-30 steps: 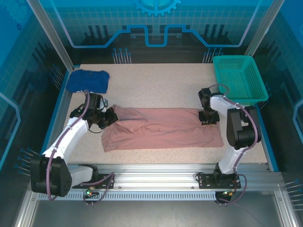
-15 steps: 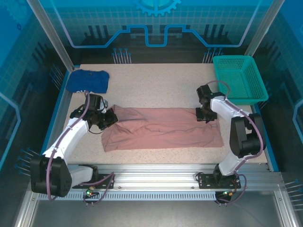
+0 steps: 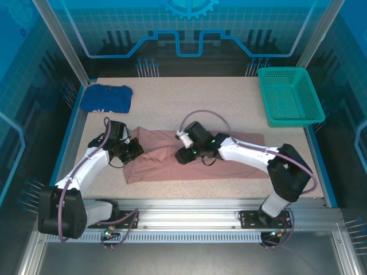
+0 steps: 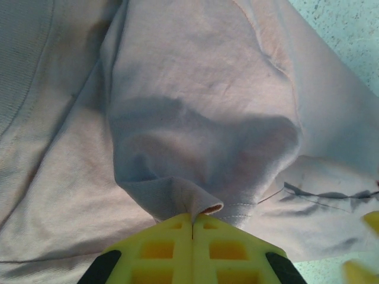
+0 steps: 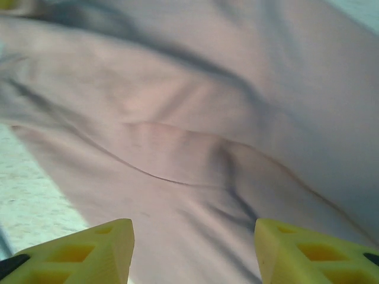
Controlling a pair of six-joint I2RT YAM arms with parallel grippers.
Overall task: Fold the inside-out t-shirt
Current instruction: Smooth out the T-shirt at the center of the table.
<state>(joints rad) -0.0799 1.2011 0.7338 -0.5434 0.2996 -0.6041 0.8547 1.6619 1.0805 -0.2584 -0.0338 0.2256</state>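
The inside-out t-shirt is a dusty-pink cloth lying lengthwise across the table's middle. At its left end my left gripper is shut on a pinched fold of its edge, seen close up in the left wrist view, where the shirt bunches in front of the closed yellow fingers of the left gripper. My right gripper hovers over the shirt's middle, with its arm stretched across the right half. Its yellow fingers stand apart, open, with nothing between them and the wrinkled shirt below.
A folded dark blue garment lies at the back left corner. A teal mesh basket stands at the back right. Bare speckled table stretches behind the shirt. Blue rails edge the table on both sides.
My right arm has swung left from the shirt's right end to its middle, and its jaws have opened wider. The left gripper has shifted slightly nearer, still pinching the shirt.
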